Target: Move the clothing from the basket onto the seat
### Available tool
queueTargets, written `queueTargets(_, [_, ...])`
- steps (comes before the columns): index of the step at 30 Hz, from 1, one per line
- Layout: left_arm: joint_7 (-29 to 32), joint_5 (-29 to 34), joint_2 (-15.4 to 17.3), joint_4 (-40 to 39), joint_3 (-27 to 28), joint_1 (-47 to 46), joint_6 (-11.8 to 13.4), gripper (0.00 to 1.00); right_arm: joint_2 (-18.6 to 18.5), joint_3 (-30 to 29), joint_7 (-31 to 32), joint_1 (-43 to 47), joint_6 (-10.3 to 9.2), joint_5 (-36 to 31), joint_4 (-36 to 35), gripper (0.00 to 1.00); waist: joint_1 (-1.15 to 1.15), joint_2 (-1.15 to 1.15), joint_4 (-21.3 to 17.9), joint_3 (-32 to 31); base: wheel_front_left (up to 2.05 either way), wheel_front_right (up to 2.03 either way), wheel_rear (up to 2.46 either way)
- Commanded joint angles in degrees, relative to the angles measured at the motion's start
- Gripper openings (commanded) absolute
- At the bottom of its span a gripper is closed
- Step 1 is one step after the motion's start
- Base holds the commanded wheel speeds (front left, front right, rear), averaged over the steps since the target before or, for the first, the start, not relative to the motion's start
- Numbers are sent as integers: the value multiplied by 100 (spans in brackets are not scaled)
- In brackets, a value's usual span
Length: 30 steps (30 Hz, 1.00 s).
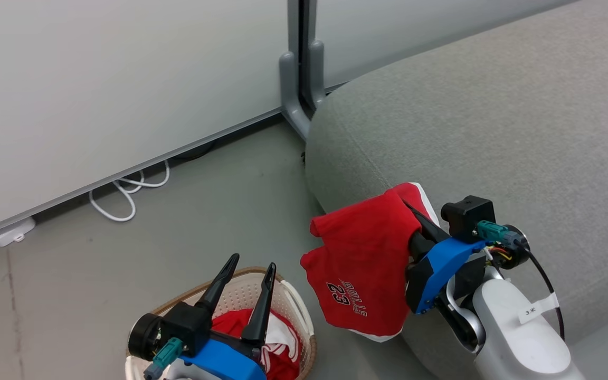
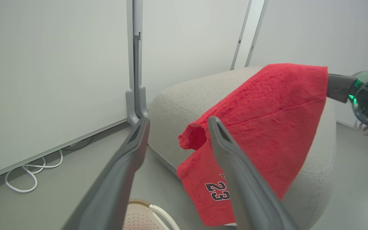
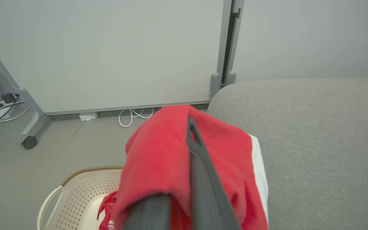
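Observation:
My right gripper [image 1: 415, 224] is shut on a red garment [image 1: 367, 264] with dark "23" lettering, which hangs off the near corner of the grey sofa [image 1: 494, 132]. In the right wrist view the garment [image 3: 158, 159] drapes over my fingers [image 3: 200, 172] and hides one of them. My left gripper [image 1: 249, 269] stands open with nothing in it above the cream basket [image 1: 293, 301]. A second red and white garment [image 1: 277, 338] lies in the basket. The left wrist view looks past my open fingers [image 2: 133, 153] to the hanging garment [image 2: 267, 121] and the sofa [image 2: 187, 99].
A grey partition wall with a post [image 1: 298, 79] runs behind the sofa's end. A white cable [image 1: 124, 195] and a power strip [image 1: 11, 232] lie on the floor along the wall. A wheeled frame leg [image 3: 30, 127] stands further along the wall.

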Motion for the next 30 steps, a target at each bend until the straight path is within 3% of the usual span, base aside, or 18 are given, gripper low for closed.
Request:
queueTargets(1, [-28,19,29,-15,-8,-84,-13,100,13,-11,-32,58,3,8,-26,0,0,0,-290,43,0,0,0])
queueTargets(11, [-28,33,84,-21,-32,-84,-13,100,68,-98,-68,145,3,29,-72,0,0,0,-980,104,0,0,0])
queueTargets(30, [-27,-17,214,-34,-154,-226,-13,100,141,-428,-61,141,3,5,-175,0,0,0,-1034,344,0,0,0])
